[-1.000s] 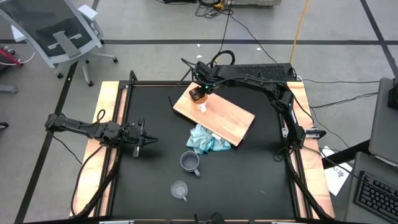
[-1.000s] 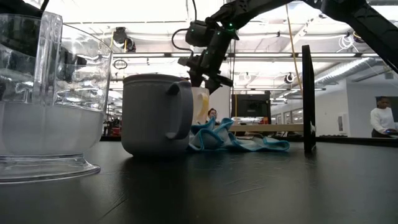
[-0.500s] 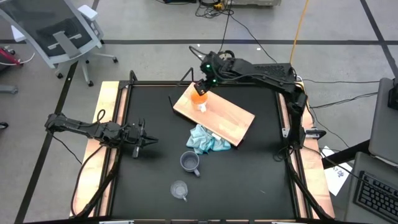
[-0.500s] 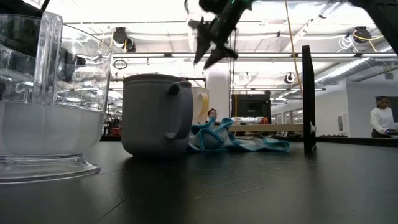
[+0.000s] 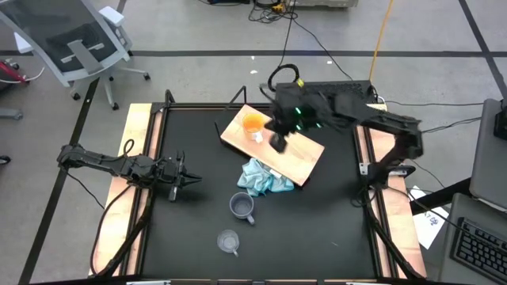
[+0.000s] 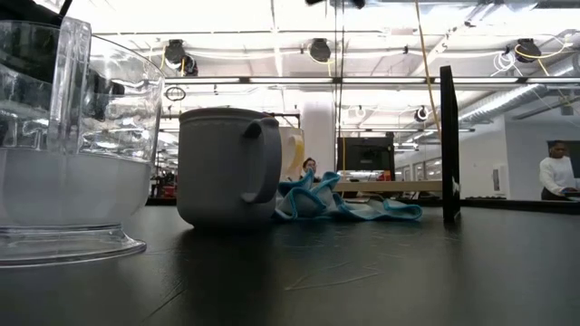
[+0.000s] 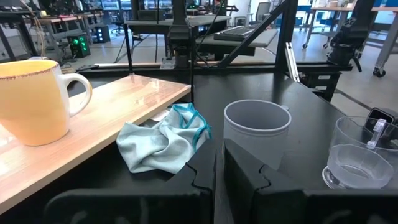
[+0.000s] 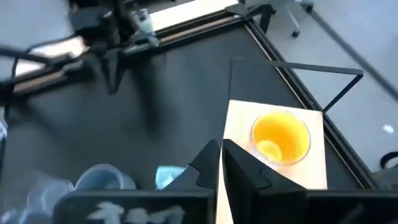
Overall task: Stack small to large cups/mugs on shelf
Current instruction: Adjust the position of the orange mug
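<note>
An orange mug (image 5: 253,124) with a white handle stands upright by its base on the far left end of the light-wood shelf (image 5: 297,154). It also shows in the left wrist view (image 7: 31,102) and the right wrist view (image 8: 281,137). A grey-blue mug (image 5: 242,207) and a clear cup (image 5: 229,241) stand on the black table nearer the front. My right gripper (image 5: 279,144) hovers shut above the shelf, just right of the orange mug, holding nothing. My left gripper (image 5: 192,180) waits shut at the table's left, low over the top.
A crumpled light blue cloth (image 5: 263,178) lies on the table against the shelf's near edge, between the shelf and the grey-blue mug. A thin black upright (image 6: 447,145) stands at the table's right in the low view. Wooden rails (image 5: 139,142) run along the table's sides.
My right gripper has left the orange mug, risen out of the low view, and swung from the mug's far side toward the table's right and near edge, over the shelf's middle. The orange mug stays upright on the shelf where it was.
</note>
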Robot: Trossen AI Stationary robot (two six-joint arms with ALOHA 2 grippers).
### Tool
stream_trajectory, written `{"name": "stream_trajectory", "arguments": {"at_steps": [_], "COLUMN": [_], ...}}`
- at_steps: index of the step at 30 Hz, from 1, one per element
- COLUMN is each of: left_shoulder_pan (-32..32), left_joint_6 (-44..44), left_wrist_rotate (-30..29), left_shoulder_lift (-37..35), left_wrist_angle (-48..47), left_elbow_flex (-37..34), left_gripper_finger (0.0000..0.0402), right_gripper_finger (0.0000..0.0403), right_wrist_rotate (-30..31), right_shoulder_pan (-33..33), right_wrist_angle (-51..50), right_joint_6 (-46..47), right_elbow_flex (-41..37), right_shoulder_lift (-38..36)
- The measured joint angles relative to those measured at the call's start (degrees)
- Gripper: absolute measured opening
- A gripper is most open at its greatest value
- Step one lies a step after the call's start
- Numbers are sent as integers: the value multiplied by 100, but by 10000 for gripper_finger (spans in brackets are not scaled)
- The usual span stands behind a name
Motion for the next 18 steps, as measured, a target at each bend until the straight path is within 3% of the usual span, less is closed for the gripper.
{"name": "stream_trajectory", "arguments": {"at_steps": [8, 11, 18], "left_shoulder_pan": [0, 0, 0], "left_joint_6": [-2, -2, -4], "left_wrist_rotate": [0, -1, -2], "left_shoulder_lift": [2, 0, 2], "left_wrist_angle": [9, 11, 13], "left_elbow_flex": [0, 0, 0], "left_gripper_finger": [31, 31, 31], "right_gripper_finger": [1, 1, 0], "right_wrist_rotate": [1147, 1431, 1458], "right_shoulder_pan": [1337, 1816, 2646], "right_wrist_angle": [723, 1555, 3763], "right_joint_6": [529, 809, 818], "right_elbow_flex": [-2022, -3114, -5288], "right_shoulder_lift": [-1664, -2313, -3318]}}
